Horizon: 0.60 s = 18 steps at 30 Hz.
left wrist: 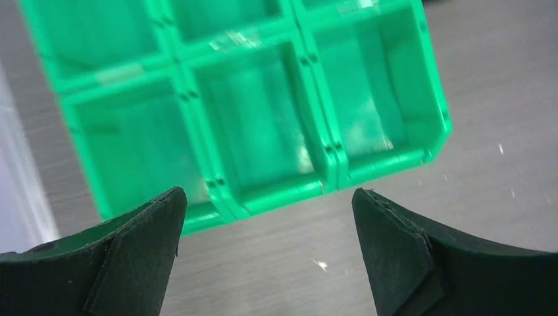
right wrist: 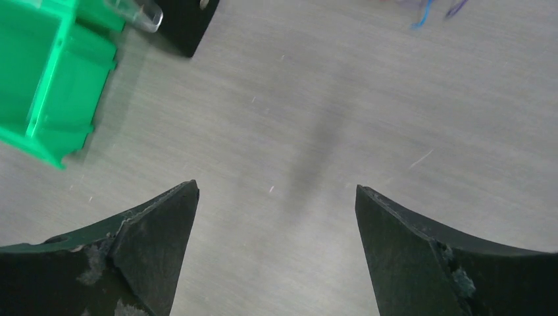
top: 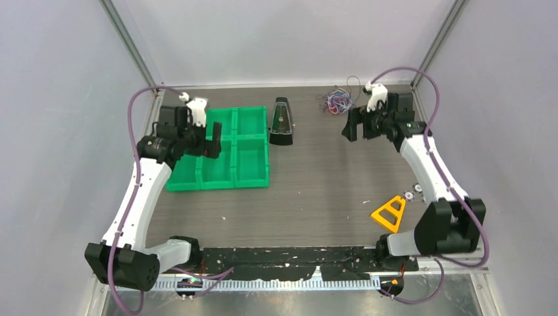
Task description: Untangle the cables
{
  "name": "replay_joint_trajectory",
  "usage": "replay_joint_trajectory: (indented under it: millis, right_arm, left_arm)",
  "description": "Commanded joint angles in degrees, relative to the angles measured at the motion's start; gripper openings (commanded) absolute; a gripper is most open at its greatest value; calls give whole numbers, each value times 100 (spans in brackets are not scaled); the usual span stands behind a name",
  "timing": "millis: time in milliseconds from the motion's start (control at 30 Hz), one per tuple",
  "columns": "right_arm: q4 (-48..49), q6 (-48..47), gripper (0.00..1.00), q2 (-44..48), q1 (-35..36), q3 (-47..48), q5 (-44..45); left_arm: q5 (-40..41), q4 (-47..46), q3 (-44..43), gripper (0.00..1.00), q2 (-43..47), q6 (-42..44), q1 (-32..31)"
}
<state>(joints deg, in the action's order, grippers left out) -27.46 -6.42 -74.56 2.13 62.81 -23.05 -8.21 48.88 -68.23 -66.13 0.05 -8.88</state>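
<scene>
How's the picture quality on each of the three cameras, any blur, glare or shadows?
Top external: evenly lit and sharp, though the cables are too small to trace. Left wrist: the green bins look soft, with white glare on their floors. Right wrist: clear table grain, one soft dark shadow at centre.

Green bins (top: pixel 217 185); cables (top: pixel 335 101) red/blue, prob. purple.

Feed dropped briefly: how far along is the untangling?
Nothing looks done: the cables lie in one tangled bundle at the far edge of the table. Nothing is in hand: the right gripper is open near them, the left gripper open by the green bins. All untangling remains.
</scene>
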Motion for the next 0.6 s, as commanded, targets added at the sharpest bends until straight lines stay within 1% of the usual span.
replay_joint_trajectory:
  millis: [0, 33, 67, 100, 133, 167, 200, 233, 267, 300, 333, 367, 400, 467, 567]
  right_arm:
    - [403, -448, 95, -1109, -14, 1380, 300]
    - [385, -466, 95, -1322, -13, 1888, 391]
    - [362, -501, 95, -1796, -18, 2141, 453]
    - [293, -514, 95, -2048, -19, 2700, 482]
    - [254, -524, 95, -2529, -13, 3013, 557]
    - [150, -500, 95, -2792, -16, 3626, 600]
    - [90, -492, 95, -3312, -12, 3928, 690]
    - [-64, -448, 95, -3566, -13, 4555, 728]
    - [-288, -431, 95, -4088, -8, 4868, 819]
    - [-405, -404, 95, -4354, -10, 5528, 863]
    - [-650, -387, 95, -4900, -6, 5860, 997]
    - [-749, -334, 95, -5142, -3, 6521, 1093]
    - [-909, -312, 95, -5629, -2, 6835, 1259]
    - [-1046, -308, 95, -6217, -2, 7735, 1339]
    - [-845, -379, 95, -6617, 14, 7858, 1365]
  left_arm:
    - [1241, -768, -839, 100, -178, -61, 10]
    - [1323, -665, -1040, 100, -299, 164, 10]
    - [1379, -546, -1266, 100, -412, 310, 10]
    - [1342, -408, -1470, 100, -558, 495, 5]
    - [1299, -278, -1687, 100, -679, 599, 9]
    - [1319, -170, -1857, 100, -810, 631, 10]
    - [1325, -90, -2000, 100, -919, 636, 17]
    - [1311, 2, -2156, 100, -1006, 632, 17]
    - [1282, 70, -2254, 100, -1099, 616, 17]
    - [1269, 130, -2333, 100, -1170, 602, 14]
    - [1254, 182, -2402, 100, -1241, 581, 13]
    - [1241, 229, -2456, 100, -1297, 575, 18]
    - [1239, 273, -2507, 100, -1349, 563, 17]
    - [1238, 320, -2576, 100, -1443, 527, 17]
    - [1264, 353, -2593, 99, -1503, 496, 18]
